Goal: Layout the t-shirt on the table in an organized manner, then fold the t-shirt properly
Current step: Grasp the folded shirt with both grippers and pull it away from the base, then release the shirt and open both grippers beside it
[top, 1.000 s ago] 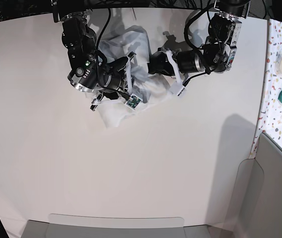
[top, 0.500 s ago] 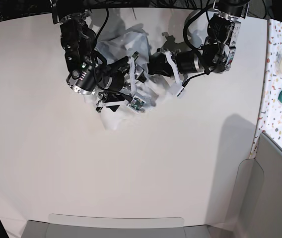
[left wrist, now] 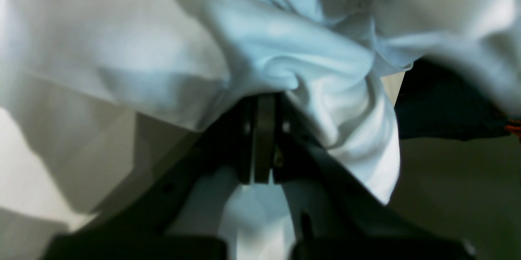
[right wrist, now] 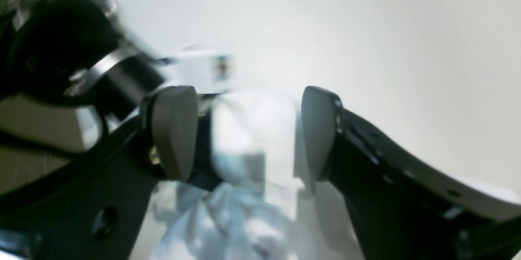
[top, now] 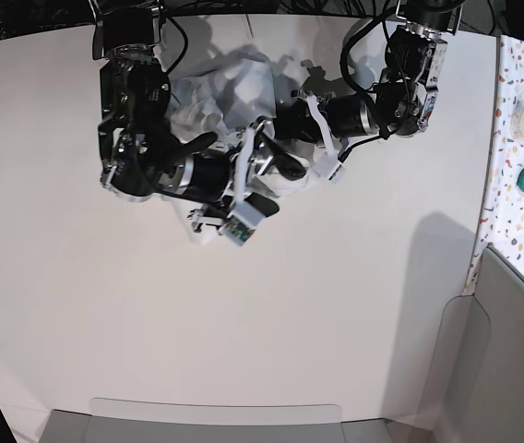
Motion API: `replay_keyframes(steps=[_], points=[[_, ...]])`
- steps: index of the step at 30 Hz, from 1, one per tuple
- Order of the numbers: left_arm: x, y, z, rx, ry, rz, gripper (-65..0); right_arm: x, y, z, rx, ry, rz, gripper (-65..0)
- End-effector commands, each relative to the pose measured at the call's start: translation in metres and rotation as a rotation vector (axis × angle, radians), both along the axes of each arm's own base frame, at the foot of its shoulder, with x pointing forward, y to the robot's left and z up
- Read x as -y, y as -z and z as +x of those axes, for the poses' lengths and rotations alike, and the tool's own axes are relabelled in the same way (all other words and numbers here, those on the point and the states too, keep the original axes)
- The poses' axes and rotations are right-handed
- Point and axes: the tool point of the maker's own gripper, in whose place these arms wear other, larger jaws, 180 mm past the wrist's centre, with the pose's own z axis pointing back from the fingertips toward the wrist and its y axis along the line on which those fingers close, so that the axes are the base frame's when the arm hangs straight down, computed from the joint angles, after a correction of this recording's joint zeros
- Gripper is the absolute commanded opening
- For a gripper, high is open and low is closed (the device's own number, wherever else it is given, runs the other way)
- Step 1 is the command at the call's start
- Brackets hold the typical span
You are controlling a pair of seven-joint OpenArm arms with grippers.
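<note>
T-shirt (top: pixel 234 88) bunched at table's (top: pixel 271 323) far edge; near side bare. Left gripper (left wrist: pixel 263 101) clenched on cloth. Right gripper (right wrist: pixel 248 130) spread wide, grasping nothing.

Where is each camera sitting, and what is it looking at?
Base: sits high up and looks straight down on the table, both arms and the bunched t-shirt.
Left wrist: rides on the left arm and looks along the left gripper, which is shut on a fold of the t-shirt.
Right wrist: rides on the right arm and looks past the open right gripper at white cloth and the table.
Shared: all three views show the t-shirt.
</note>
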Motion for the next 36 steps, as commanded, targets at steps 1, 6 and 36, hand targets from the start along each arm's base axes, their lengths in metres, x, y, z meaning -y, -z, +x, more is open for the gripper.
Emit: replay_keyframes(steps=[1, 6, 36], points=[[-0.014, 0.021, -0.008, -0.071, -0.019, 0.086, -63.9, 0.012, -0.022, 0.016, 0.062, 0.046, 0.049, -25.4], [-0.017, 0.027, -0.009, -0.084, -0.038, 0.085, -63.9, 0.091, -0.031, 0.047, 0.077, 0.301, 0.099, -25.4], [-0.078, -0.057, 0.012, 0.118, -0.068, 0.222, -64.1, 0.301, 0.091, 0.009, -0.286, 0.643, -0.351, -30.2]])
